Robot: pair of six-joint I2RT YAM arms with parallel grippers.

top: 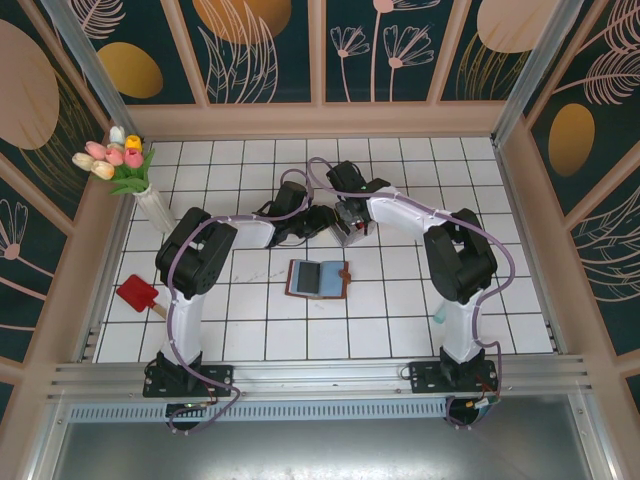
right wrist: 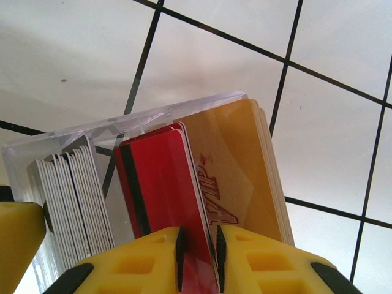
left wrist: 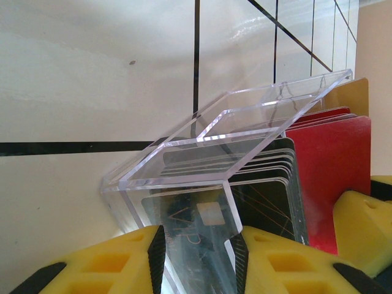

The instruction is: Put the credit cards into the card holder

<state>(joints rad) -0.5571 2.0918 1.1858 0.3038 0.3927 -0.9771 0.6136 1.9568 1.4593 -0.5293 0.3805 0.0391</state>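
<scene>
Early days: left claw (left wrist: 197,257) clamps the clear tray (left wrist: 245,122) wall, right claw (right wrist: 197,254) is open around a red card (right wrist: 159,196) standing inside it. The card holder (top: 318,277) lies open on the desk (top: 480,300) nearby, seemingly nothing slotted yet.

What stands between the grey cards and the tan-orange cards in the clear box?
The red cards stand there, between the grey cards and the tan-orange cards. The right wrist view shows it; the right gripper is at them, still part open.

clear box (left wrist: 233,122): glossy transparent plastic, smooth edges. red cards (right wrist: 162,202), tan-orange cards (right wrist: 245,159): smooth shiny plastic. table (left wrist: 92,73): glossy white tile.
</scene>
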